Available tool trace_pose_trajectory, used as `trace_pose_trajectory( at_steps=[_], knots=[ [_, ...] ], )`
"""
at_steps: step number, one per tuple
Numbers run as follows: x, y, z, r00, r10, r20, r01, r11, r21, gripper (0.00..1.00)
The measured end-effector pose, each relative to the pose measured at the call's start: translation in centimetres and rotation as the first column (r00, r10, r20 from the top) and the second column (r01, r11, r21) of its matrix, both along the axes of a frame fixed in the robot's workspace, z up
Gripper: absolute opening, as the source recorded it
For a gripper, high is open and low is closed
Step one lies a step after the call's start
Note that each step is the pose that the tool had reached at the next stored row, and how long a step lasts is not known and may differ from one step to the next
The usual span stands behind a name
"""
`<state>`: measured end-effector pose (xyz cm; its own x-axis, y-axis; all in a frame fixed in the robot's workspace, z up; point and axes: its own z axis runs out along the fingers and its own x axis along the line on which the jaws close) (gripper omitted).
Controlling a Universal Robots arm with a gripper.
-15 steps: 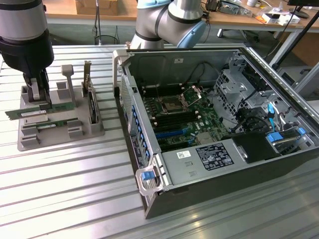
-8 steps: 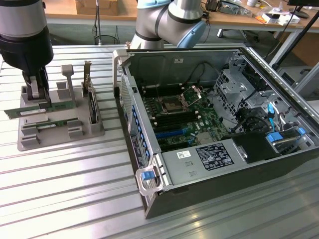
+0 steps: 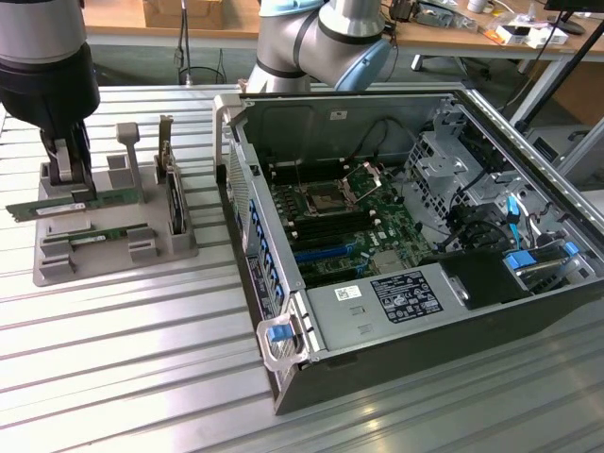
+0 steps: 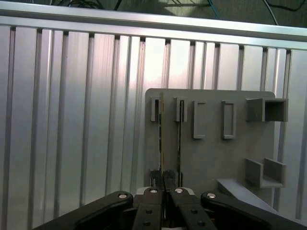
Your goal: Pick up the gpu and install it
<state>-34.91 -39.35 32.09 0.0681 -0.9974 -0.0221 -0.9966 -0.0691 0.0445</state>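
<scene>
There is a long thin green stick lying on edge in the rear slot of a grey holder (image 3: 94,269) at the exterior view's left. My gripper (image 3: 68,179) comes down from above near the stick's left end, and its dark fingers are shut on it. In the wrist view the gripper (image 4: 163,179) pinches the stick (image 4: 160,139), which is seen edge-on running away along the holder (image 4: 211,153). A second green stick (image 3: 104,233) rests in the slot just in front, also seen beside the first in the wrist view (image 4: 180,139).
A dark upright card with a metal bracket (image 3: 175,203) stands at the holder's right end. The open computer case (image 3: 396,302) lies at the exterior view's right, its motherboard (image 3: 340,226) exposed. A ribbed aluminium table (image 3: 142,359) runs under everything.
</scene>
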Motion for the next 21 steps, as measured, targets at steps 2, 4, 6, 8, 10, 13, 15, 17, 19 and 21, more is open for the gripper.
trace_pose_trajectory(
  at_steps=[2, 4, 6, 8, 10, 13, 15, 17, 19, 21],
  knots=[
    [0.0, 0.0, 0.11, 1.0, 0.0, 0.0, 0.0, 1.0, 0.0, 0.12],
    [0.0, 0.0, 0.21, 1.0, 0.0, 0.0, 0.0, 1.0, 0.0, 0.12],
    [0.0, 0.0, 0.31, 1.0, 0.0, 0.0001, 0.0, 1.0, 0.0001, 0.12],
    [0.0, 0.0, 0.42, 1.0, 0.0, 0.0001, 0.0, 1.0, 0.0001, 0.12],
    [0.0, 0.0, 0.53, 1.0, 0.0, 0.0, 0.0, 1.0, 0.0, 0.12],
    [0.0, 0.0, 0.72, 1.0, 0.0, 0.0, 0.0, 1.0, 0.0, 0.12],
    [0.0, 0.0, 0.82, 1.0, 0.0, 0.0, 0.0, 1.0, 0.0, 0.12],
    [0.0, 0.0, 0.91, 1.0, 0.0, 0.0, 0.0, 1.0, 0.0001, 0.12],
    [0.0, 0.0, 1.03, 1.0, 0.0, 0.0, 0.0, 1.0, 0.0, 0.12],
    [0.0, 0.0, 1.23, 1.0, 0.0, 0.0, 0.0, 1.0, 0.0001, 0.12]
  ],
)
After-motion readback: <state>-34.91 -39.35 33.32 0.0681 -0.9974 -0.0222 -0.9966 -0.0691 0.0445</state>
